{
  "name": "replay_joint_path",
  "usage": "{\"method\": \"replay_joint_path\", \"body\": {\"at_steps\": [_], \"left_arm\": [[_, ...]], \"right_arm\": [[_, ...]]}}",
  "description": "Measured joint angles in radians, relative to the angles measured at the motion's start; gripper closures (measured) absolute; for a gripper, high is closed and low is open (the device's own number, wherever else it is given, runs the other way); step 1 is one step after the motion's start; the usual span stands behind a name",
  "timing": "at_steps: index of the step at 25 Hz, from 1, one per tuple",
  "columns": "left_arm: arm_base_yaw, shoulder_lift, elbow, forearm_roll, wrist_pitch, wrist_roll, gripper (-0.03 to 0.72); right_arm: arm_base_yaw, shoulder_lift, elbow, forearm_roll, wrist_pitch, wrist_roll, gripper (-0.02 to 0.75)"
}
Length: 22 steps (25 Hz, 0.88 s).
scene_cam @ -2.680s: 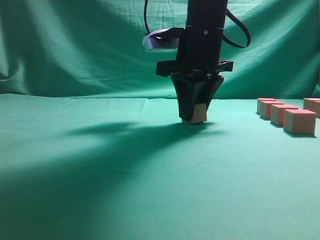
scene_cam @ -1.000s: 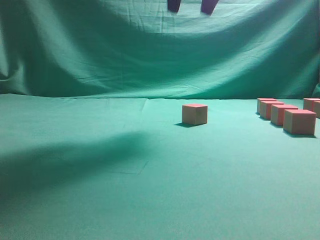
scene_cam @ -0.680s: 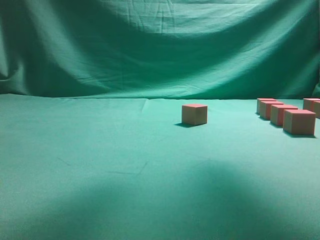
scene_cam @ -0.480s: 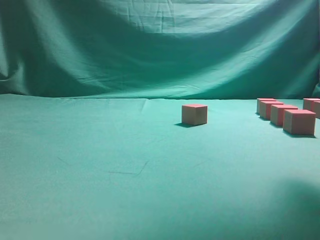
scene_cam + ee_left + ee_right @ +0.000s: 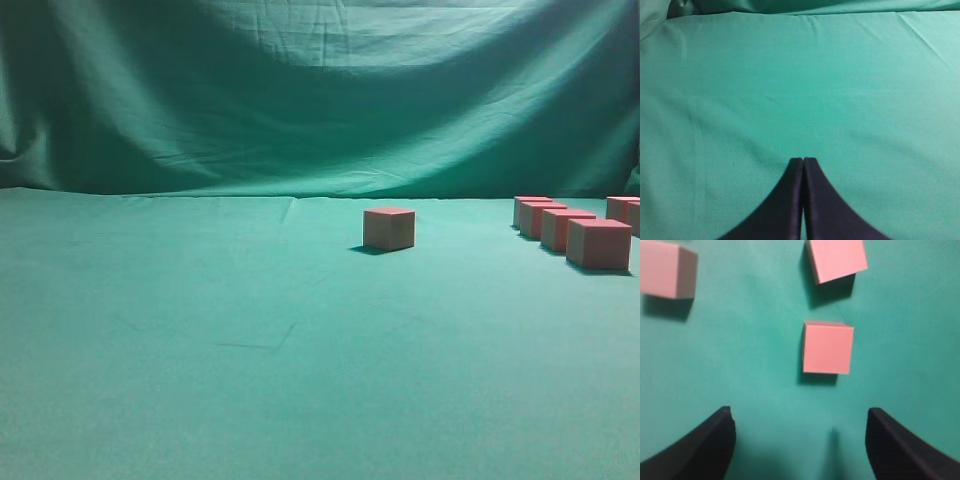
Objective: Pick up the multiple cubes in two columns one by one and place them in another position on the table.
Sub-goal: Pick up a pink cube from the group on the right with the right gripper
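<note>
Cubes (image 5: 827, 348) rest on the green table (image 5: 250, 340) beneath the wide-spread, empty right gripper (image 5: 799, 440); the left gripper (image 5: 803, 162) is closed, empty.

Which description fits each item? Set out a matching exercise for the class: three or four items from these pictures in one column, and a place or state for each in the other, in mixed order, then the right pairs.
Items
1. left gripper
2. right gripper
3. lone cube
4. backdrop

Descriptions
A. open above a cube
B. draped and wrinkled
C. shut, over bare table
D. alone, apart from the row at the right

Pairs: 1-C, 2-A, 3-D, 4-B
</note>
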Motion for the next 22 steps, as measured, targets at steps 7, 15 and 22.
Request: {"method": "replay_joint_path", "body": {"at_steps": [7,15,22], "left_arm": [[0.000,0.000,0.000,0.000,0.000,0.000,0.688],[0.000,0.000,0.000,0.000,0.000,0.000,0.688],[0.000,0.000,0.000,0.000,0.000,0.000,0.688]], "right_arm": [[-0.005,0.054,0.023,-0.031,-0.124,0.026,0.214],[-0.042,0.141,0.023,-0.045,-0.193,0.042,0.214],[-0.053,0.195,0.023,-0.031,-0.242,0.042,0.214]]}}
